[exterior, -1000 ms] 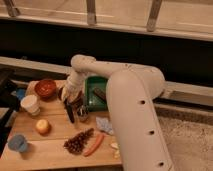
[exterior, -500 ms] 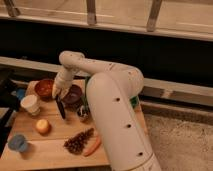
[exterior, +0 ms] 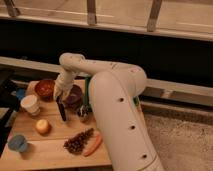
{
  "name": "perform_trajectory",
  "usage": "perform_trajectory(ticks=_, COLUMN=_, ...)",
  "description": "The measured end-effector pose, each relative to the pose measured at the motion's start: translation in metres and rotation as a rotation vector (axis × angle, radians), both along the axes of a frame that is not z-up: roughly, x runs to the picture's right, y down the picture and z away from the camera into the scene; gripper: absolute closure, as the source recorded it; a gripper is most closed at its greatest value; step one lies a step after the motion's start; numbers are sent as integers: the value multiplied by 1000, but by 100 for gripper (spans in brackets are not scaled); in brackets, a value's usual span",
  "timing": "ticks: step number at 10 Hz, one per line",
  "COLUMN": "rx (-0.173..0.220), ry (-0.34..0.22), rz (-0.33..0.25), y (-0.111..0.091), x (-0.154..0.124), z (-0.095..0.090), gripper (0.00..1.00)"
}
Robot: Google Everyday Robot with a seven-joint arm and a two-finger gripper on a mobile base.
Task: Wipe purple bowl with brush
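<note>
- Currently: end effector (exterior: 59, 95) sits low over the back-left part of the counter (exterior: 55, 152), just left of the purple bowl (exterior: 74, 95).
- End effector is closed on the top end of the brush (exterior: 62, 110); the separate fingers are not resolvable.
- Brush hangs nearly upright, a thin dark stick pointing down toward the counter. Its lower end lies between the cup (exterior: 31, 104) and the purple bowl. Cannot tell whether the tip touches the wood.
- Brush is beside the purple bowl's left rim, not inside it. Contact with the rim cannot be told.
- Purple bowl stands upright on the counter, partly hidden by the arm (exterior: 117, 105) on its left side.
- Orange bowl (exterior: 44, 88) stands just left of the end effector, behind the cup.
- Small metal cup (exterior: 83, 113) stands just in front of the purple bowl.
- Front of counter: yellow fruit (exterior: 42, 126), dark cluster (exterior: 77, 142) with carrot (exterior: 93, 145) touching its right side, blue disc (exterior: 17, 143) at the left edge.
</note>
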State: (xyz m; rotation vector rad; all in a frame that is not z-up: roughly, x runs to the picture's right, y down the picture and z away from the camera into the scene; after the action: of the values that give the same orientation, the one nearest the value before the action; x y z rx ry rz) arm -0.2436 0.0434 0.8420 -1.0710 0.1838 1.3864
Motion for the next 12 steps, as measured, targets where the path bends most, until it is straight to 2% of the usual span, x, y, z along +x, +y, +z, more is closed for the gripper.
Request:
perform_trajectory(ticks=3, rx=12, ry=28, rz=12, y=4, x=46, z=-10, gripper=100)
perform_trajectory(ticks=6, rx=23, ry=9, rz=0, y=-4, x=52, z=-6, gripper=100)
perform_trajectory(ticks=8, rx=29, ry=-17, rz=-14, y=-15, x=31, z=1, gripper=100)
perform_trajectory(ticks=11, rx=34, ry=-52, rz=-34, y=-34, x=-27, z=19, gripper=100)
perform_trajectory(ticks=12, rx=32, ry=-54, rz=-34, y=-36, x=-35, z=22, gripper=100)
